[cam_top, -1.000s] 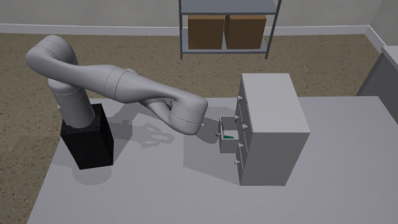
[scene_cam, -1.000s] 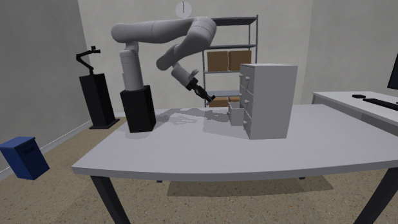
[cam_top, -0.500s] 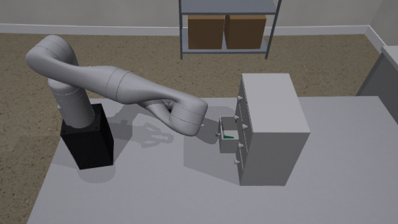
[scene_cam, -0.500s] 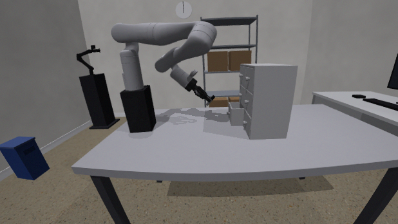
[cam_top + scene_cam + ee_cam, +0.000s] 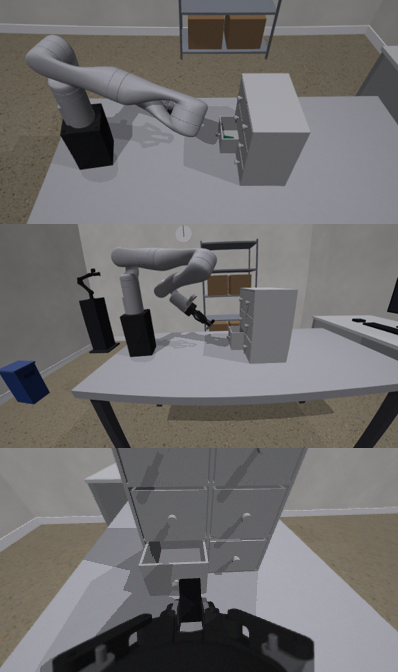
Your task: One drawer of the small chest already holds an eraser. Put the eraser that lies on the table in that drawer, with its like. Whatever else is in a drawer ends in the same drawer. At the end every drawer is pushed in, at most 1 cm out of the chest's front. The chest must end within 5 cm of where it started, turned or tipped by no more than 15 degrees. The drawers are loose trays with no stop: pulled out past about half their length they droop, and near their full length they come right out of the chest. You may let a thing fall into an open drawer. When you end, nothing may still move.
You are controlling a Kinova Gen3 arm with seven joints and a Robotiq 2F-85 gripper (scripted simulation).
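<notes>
Blue bin, wall clock, metal shelf unit, cardboard boxes

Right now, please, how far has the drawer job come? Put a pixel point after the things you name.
Already done: one bottom drawer (image 5: 228, 146) (image 5: 236, 341) (image 5: 172, 574) is pulled out; a green thing (image 5: 228, 137) lies inside. In hand: the gripper (image 5: 210, 323) (image 5: 190, 606) hovers before the chest (image 5: 277, 158) (image 5: 274, 327) (image 5: 172, 500); whether it holds anything, I cannot tell. Left: pushing that drawer in; the eraser's placing is unconfirmed.

Dim, even grey lighting. Soft-edged shadows of the arm and chest are cast across the desk; knob shadows are drawn long and slanting in the wrist view. Slight graininess noted; no strong glare seen.
</notes>
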